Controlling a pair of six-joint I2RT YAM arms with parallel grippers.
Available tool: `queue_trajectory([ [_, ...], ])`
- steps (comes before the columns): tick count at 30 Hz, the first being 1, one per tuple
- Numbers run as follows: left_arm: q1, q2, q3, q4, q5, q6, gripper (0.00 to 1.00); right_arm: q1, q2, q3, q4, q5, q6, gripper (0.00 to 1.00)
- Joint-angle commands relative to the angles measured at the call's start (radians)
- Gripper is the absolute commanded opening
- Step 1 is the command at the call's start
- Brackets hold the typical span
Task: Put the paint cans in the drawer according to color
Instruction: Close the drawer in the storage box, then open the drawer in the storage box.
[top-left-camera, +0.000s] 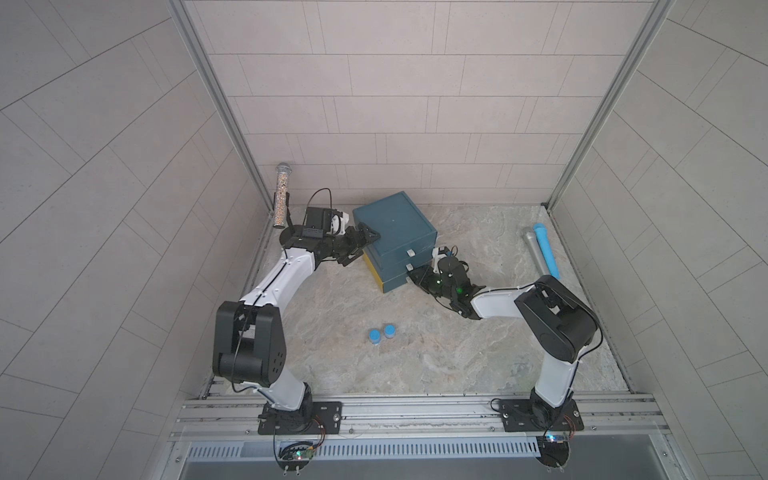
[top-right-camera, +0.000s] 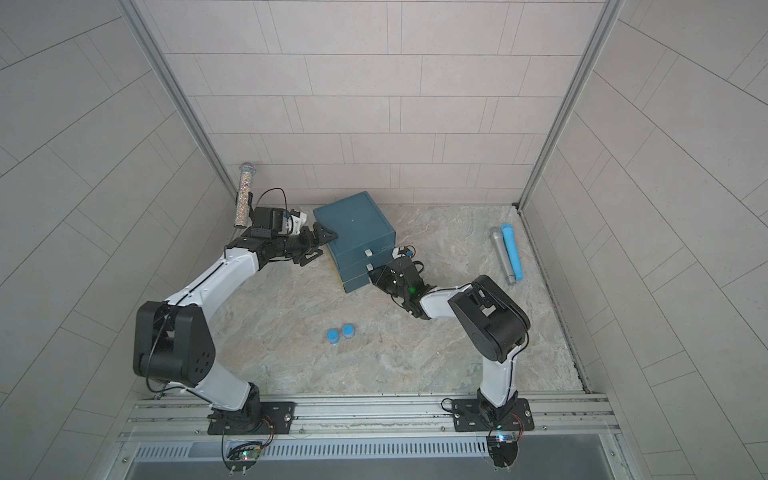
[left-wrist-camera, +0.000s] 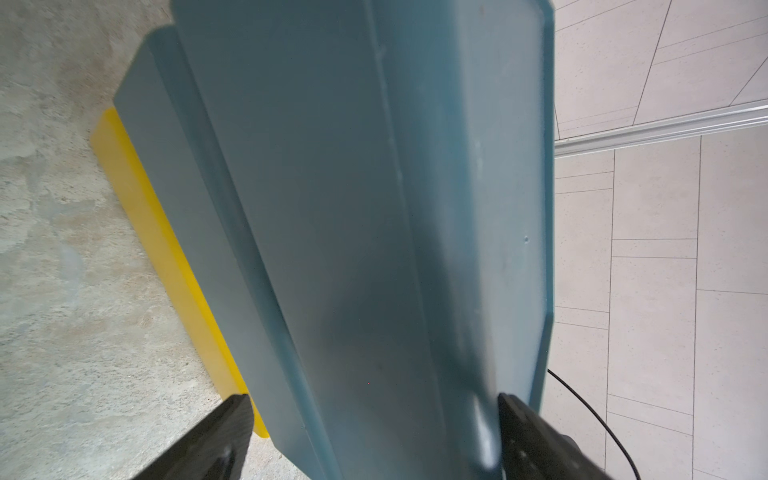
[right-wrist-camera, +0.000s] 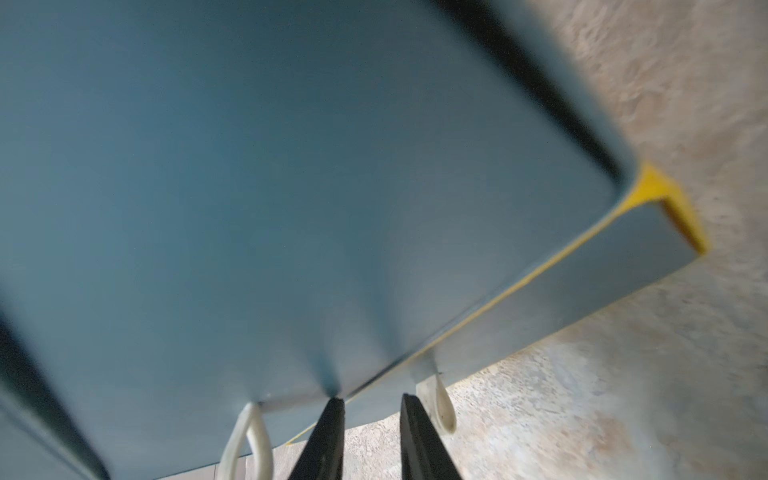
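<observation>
1. Paint cans (top-left-camera: 382, 333): only two are visible, both blue-lidded, standing upright and touching each other on the open table (top-left-camera: 457, 357), well apart from both arms. No red or white cans show in any view; whether they sit inside drawers cannot be told.
2. Right gripper (right-wrist-camera: 372, 409): the fingers stand slightly apart with nothing between them, tips at the front of the bottom drawer, between two white loop pulls (right-wrist-camera: 245, 440).
3. Left gripper (left-wrist-camera: 374, 415): spread wide, one finger on either side of the rear corner of the drawer unit (top-left-camera: 395, 232), apparently bracing it; firm contact cannot be confirmed.
4. Drawer unit: teal, three stacked drawers, yellow base (left-wrist-camera: 166, 266). The bottom drawer projects slightly.
5. Progress, judged: the blue pair is not yet stowed; a drawer appears to need opening first.
6. Other items: three microphones, one glittery (top-left-camera: 281, 195) against the wall, a silver and blue pair (top-left-camera: 542, 251) lying together.
7. Markings: no brand, label or legible writing found.
</observation>
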Motion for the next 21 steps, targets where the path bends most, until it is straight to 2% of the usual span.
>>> queue_trajectory([
  [1, 0.000, 0.029, -0.012, -0.101, -0.055, 0.013, 0.97, -0.001, -0.015, -0.025, 0.118, 0.005, 0.017, 0.31],
  [7, -0.001, 0.028, -0.011, -0.101, -0.052, 0.010, 0.97, 0.000, -0.021, -0.148, 0.211, 0.036, 0.018, 0.44],
  [14, -0.001, 0.028, -0.011, -0.101, -0.052, 0.012, 0.97, 0.010, 0.126, -0.139, 0.376, 0.000, 0.087, 0.45],
  [21, -0.001, 0.024, -0.010, -0.101, -0.052, 0.014, 0.97, 0.008, 0.221, -0.134, 0.502, 0.028, 0.136, 0.45],
])
